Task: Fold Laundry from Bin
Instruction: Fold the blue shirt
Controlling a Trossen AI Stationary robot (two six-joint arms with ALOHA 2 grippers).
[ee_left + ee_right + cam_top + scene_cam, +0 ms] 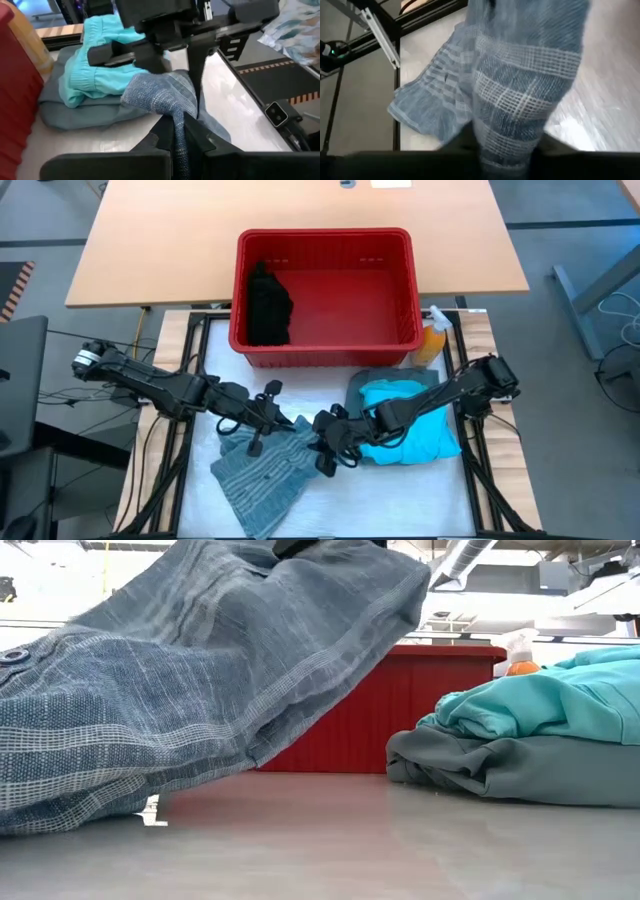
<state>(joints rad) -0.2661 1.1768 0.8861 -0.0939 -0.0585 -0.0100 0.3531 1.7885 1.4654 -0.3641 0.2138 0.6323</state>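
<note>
Grippers meet over the blue-grey striped cloth (262, 472) near the front edge of the worktop (400, 500). The left gripper (268, 418) has its fingers clamped on a raised fold of the fabric, and the right gripper (326, 442) pinches the same lifted ridge from the other side, its fingers closing on the cloth; the rest of the garment drapes down to the surface. Behind them, at the back edge, stands the red bin (326, 298) with a black garment (268, 304) left in one corner. A folded stack, bright teal garment (420, 424) on a dull grey-green one (500, 766), sits at the right side. Because both grips sit close together on one ridge, the fabric could bunch or slip free if the arms pull apart unevenly, and a wide swing by the right arm could knock the finished stack.
</note>
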